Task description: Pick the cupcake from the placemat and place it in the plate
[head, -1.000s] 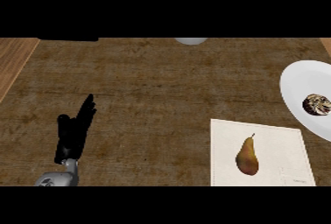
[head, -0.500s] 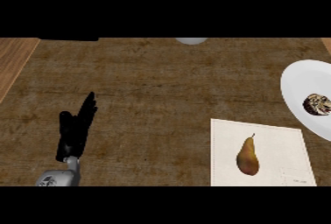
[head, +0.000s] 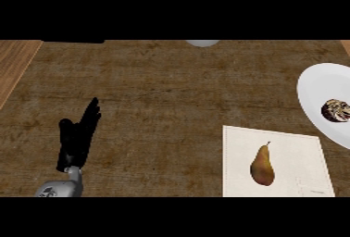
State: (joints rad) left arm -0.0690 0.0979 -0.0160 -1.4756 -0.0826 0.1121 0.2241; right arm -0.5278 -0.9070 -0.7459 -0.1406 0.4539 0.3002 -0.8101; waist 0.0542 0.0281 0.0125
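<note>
A small brown-and-white cupcake [head: 335, 110] sits on the white plate [head: 318, 92] at the right edge of the head view. Below and to its left lies a pale placemat [head: 301, 152] with a brown pear [head: 262, 165] on it. My left hand [head: 77, 139] shows at the lower left with its fingers straight and pointing up, resting far from the plate and the mat and holding nothing. My right hand does not show.
The counter top is dark brown, with a lighter wooden strip [head: 14, 65] along its left side. A small pale round object [head: 202, 42] peeks in at the top edge, and a dark shape [head: 71, 40] lies at the top left.
</note>
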